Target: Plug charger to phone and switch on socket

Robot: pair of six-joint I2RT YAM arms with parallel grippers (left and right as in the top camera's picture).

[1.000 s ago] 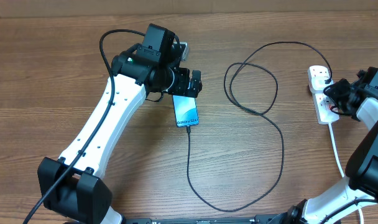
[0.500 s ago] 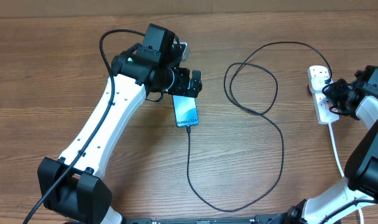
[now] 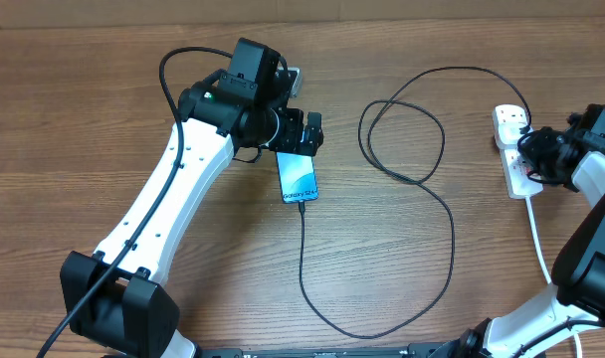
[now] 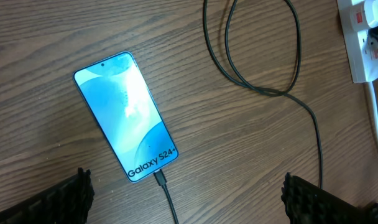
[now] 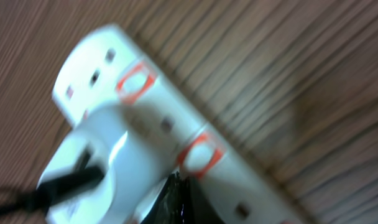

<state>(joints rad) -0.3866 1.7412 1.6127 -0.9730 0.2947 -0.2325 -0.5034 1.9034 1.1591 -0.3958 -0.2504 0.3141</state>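
Socket [image 5: 167, 109] blurred in rt wrist view; phone [image 3: 297, 180] top hidden overhead.

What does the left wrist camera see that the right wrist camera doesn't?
Only the left wrist camera shows the phone, lit up blue, with the black cable plugged into its end. Only the right wrist camera shows, close up and blurry, the red switches, a white plug and the shut right hand beside one switch. Both show the white power strip, the wooden table and some black cable.
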